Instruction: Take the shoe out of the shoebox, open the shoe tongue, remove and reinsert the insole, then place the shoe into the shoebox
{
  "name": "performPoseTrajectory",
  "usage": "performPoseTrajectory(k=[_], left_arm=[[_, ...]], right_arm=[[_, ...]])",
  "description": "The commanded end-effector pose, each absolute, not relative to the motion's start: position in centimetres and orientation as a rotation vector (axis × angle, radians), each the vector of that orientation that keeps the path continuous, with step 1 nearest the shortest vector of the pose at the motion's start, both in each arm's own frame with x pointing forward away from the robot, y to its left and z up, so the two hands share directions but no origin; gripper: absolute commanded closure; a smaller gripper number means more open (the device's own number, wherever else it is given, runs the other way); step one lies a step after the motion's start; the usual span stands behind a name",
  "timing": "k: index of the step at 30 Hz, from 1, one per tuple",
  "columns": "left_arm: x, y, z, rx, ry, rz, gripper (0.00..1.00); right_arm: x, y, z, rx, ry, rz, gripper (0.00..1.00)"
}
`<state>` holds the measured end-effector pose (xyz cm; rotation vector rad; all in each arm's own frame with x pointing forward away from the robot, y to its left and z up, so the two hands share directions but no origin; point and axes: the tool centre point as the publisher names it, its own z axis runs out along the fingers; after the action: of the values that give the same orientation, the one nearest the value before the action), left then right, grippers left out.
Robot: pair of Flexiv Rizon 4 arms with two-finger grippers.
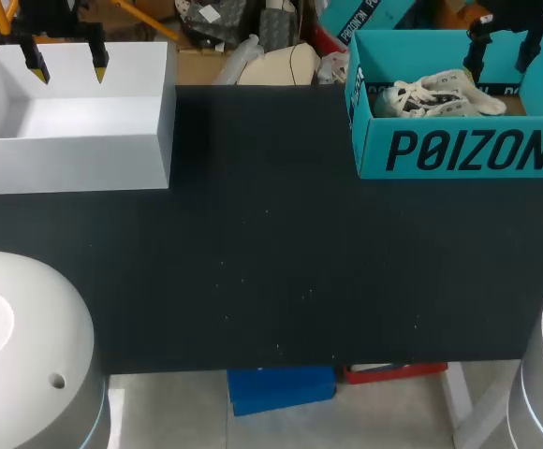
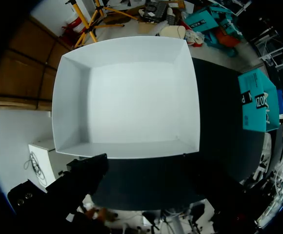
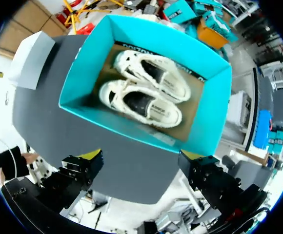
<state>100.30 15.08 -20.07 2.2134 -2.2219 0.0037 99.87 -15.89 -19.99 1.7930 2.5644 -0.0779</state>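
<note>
The teal shoebox (image 1: 459,150) stands open at the table's far right. Two cream lace-up shoes (image 1: 437,96) lie side by side in it. In the right wrist view one shoe (image 3: 153,73) lies beyond the other (image 3: 139,100), both with dark insides showing. My right gripper (image 1: 502,54) hangs open above the box's back part, clear of the shoes. My left gripper (image 1: 67,67) is open over the white box (image 1: 75,140) at far left, holding nothing.
The white box (image 2: 127,97) is empty, seen straight below the left gripper (image 2: 151,190). The black table mat (image 1: 271,262) spreads between both boxes. My arms' pale bases (image 1: 19,346) bulge in at the near corners.
</note>
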Motion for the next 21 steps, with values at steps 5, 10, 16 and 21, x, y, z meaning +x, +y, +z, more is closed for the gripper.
performPoseTrajectory(k=[5,10,16,21], left_arm=[[100.2,15.0,-20.0,2.217,-2.220,-0.001,0.00],[100.2,15.0,-20.0,2.217,-2.220,-0.001,0.00],[100.2,15.0,-20.0,2.217,-2.220,-0.001,0.00],[100.2,15.0,-20.0,2.217,-2.220,-0.001,0.00]], right_arm=[[99.7,-16.1,-19.7,0.276,3.115,-0.295,0.00],[99.7,-16.1,-19.7,0.276,3.115,-0.295,0.00],[100.2,-16.0,-19.7,0.177,3.101,-0.247,0.00],[102.5,-15.4,-19.5,-0.071,3.062,-0.163,0.00]])
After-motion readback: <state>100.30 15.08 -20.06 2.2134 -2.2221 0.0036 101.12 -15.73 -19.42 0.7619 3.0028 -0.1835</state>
